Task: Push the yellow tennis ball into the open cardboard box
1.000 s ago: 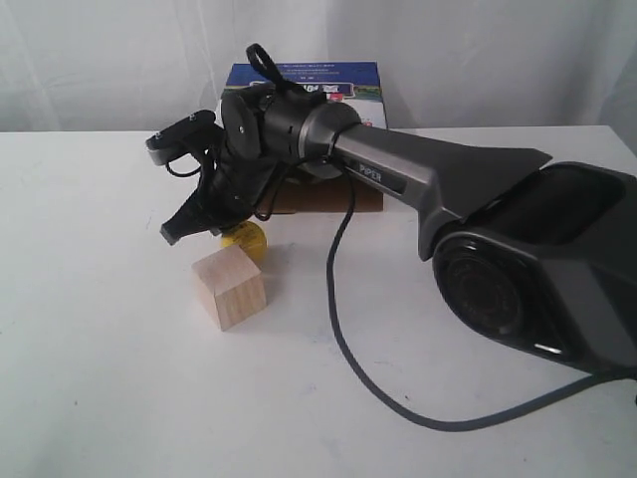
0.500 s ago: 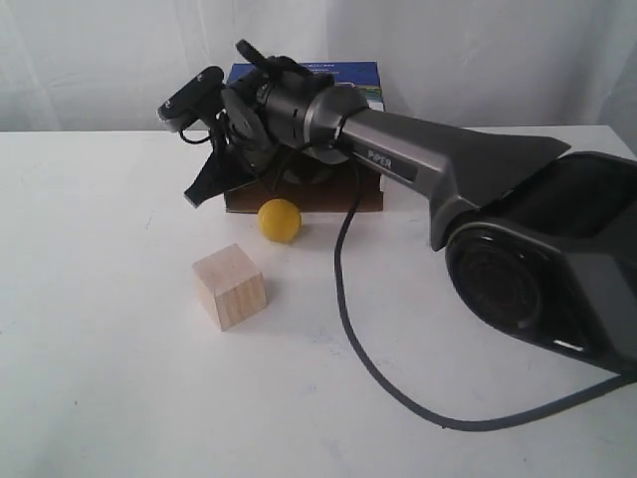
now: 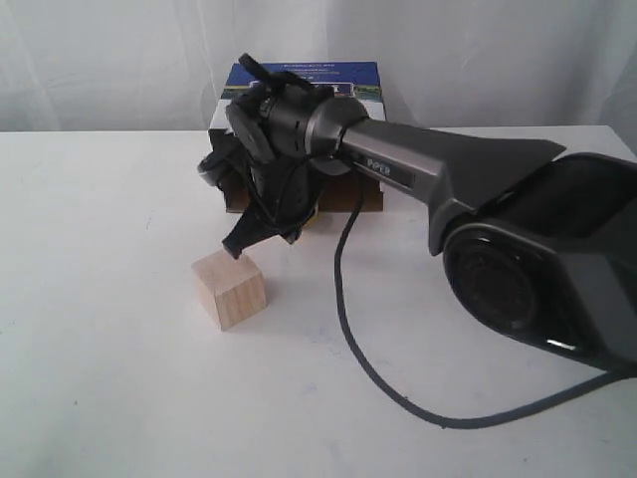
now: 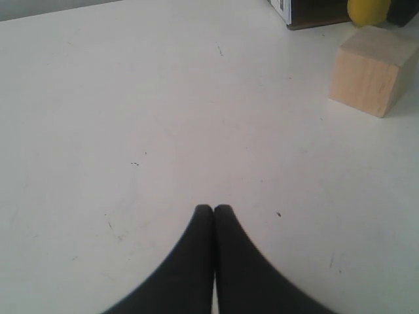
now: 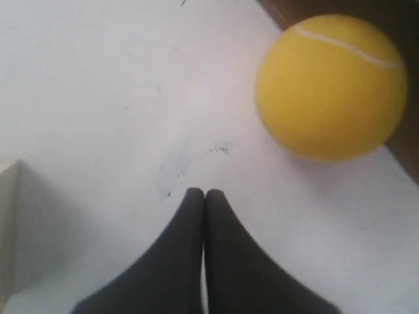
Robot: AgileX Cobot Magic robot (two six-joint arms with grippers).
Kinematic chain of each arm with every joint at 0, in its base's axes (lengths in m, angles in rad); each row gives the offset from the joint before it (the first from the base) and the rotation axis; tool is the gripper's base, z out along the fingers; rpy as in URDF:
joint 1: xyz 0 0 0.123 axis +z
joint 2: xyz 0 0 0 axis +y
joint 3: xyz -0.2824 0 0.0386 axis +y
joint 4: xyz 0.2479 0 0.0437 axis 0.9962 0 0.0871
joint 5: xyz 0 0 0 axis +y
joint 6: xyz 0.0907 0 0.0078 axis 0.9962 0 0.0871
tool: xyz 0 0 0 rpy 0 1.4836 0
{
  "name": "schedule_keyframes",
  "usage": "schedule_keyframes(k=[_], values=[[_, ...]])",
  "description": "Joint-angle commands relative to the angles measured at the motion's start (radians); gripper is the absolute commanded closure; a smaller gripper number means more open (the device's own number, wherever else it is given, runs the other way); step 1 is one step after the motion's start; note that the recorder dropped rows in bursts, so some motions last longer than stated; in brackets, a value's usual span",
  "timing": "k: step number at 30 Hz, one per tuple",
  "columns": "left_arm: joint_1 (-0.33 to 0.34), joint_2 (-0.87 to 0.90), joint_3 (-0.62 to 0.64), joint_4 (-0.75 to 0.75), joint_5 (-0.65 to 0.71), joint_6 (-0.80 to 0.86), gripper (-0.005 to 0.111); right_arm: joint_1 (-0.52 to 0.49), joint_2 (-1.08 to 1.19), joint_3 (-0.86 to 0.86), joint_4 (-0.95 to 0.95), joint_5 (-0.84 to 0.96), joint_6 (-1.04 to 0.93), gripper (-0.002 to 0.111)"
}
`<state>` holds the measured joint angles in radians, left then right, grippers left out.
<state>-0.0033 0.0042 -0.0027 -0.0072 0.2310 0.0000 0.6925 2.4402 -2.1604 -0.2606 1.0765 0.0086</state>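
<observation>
The right end effector (image 5: 204,193), fingers pressed together and empty, hangs low near the fuzzy yellow tennis ball (image 5: 330,85), probably to serve as a blunt pusher. The ball sits at the mouth of the brown open cardboard box (image 3: 299,72), toward the tabletop's far edge.

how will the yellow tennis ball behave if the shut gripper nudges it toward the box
The yellow tennis ball is round and sits on a smooth white table, so it should roll at a light touch. The right gripper is shut to a narrow point, so an off-centre push may deflect the ball sideways.
</observation>
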Motion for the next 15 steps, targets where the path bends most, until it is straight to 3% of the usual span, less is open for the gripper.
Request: schedule_keyframes(k=[1, 6, 15], values=[[-0.001, -0.004, 0.003, -0.007, 0.001, 0.0, 0.107, -0.051, 0.068, 0.007, -0.007, -0.158, 0.001, 0.108], [-0.001, -0.004, 0.003, -0.007, 0.001, 0.0, 0.107, -0.099, 0.092, 0.005, -0.11, -0.335, 0.11, 0.108], [-0.001, -0.004, 0.003, -0.007, 0.001, 0.0, 0.107, -0.103, 0.011, -0.004, -0.134, -0.272, 0.121, 0.108]])
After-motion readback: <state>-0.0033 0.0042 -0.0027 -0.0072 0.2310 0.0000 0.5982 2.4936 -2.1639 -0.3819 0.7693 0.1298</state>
